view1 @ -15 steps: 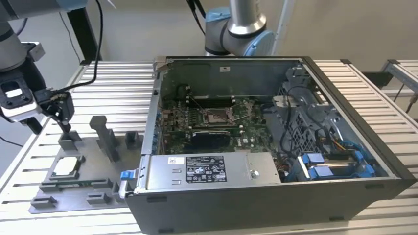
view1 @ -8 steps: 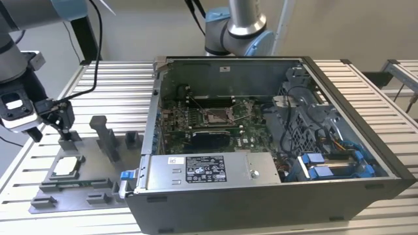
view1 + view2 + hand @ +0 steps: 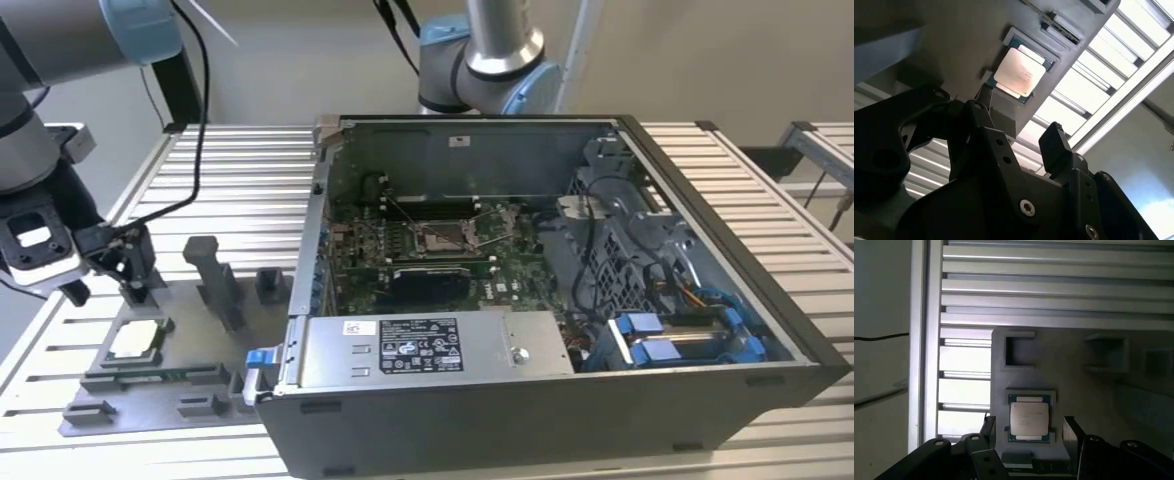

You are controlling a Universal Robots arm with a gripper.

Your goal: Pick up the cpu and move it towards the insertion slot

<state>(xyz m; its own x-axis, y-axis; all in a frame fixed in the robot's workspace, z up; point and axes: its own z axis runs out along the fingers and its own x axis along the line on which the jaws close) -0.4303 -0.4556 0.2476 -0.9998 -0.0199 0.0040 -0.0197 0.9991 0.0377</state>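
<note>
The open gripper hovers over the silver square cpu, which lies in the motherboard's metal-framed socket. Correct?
No. The silver square cpu lies in the grey holder tray outside the computer case, as the first wrist view shows. The gripper is open over it.

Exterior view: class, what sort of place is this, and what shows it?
Probably a robotics lab for computer assembly: a robot arm, an open computer case on a slatted table, a cpu in a tray.
</note>
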